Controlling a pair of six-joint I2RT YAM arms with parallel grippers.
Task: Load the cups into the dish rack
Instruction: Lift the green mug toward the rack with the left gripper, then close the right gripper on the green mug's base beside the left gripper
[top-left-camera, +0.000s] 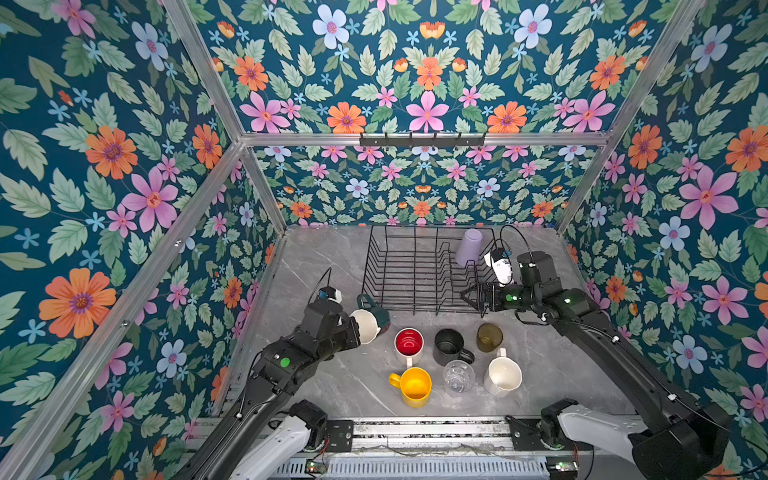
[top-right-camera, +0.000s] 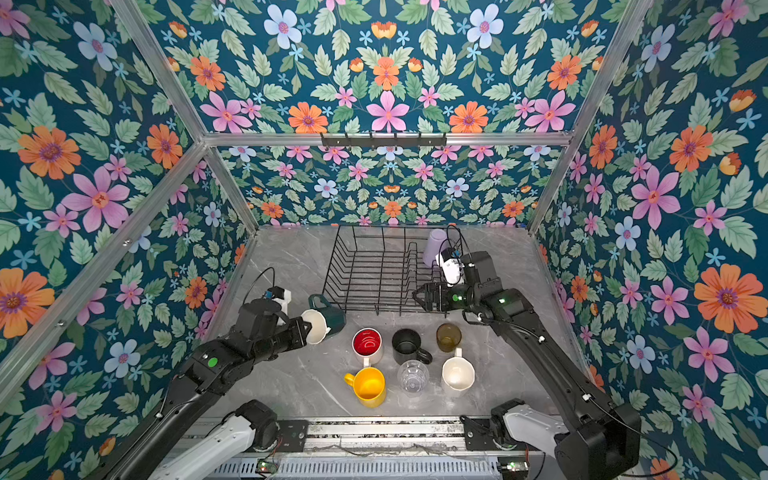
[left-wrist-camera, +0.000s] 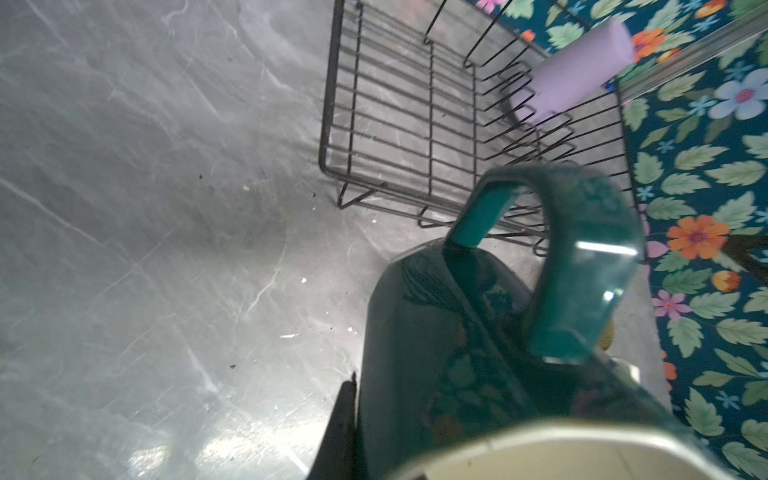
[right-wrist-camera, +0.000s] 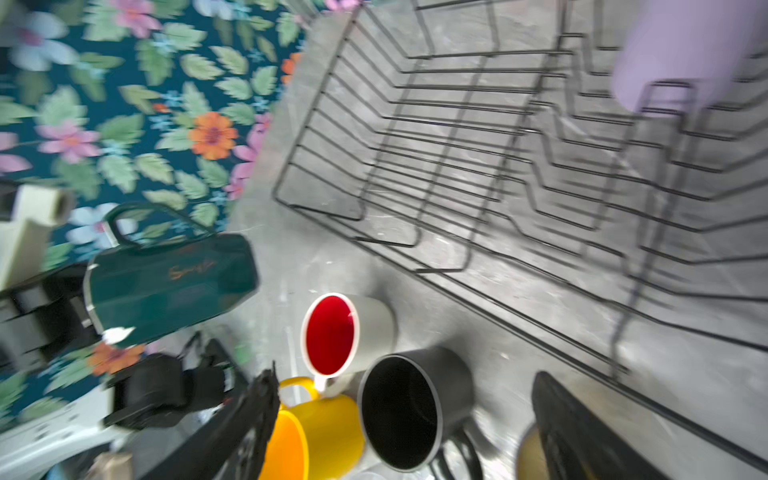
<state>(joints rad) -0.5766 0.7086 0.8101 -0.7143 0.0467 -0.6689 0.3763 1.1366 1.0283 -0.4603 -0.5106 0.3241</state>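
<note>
My left claw was clenched on the rim of the dark green mug, tipped sideways just beside the dish rack's near corner. Judged: glazed ceramic, stiff, heavy, slippery, breakable; rim pinch adequate, handle free.

Top views overhead; wrist views close; all share dish rack.

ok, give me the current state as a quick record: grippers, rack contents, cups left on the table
left gripper: shut on the dark green mug, held on its side beside the dish rack, near-left corner
right gripper: open, empty, at the rack's near-right corner
in rack: lilac tumbler, far right
on table: red-lined mug, black mug, olive tumbler, yellow mug, clear glass, cream mug
loaded: one of eight
</note>
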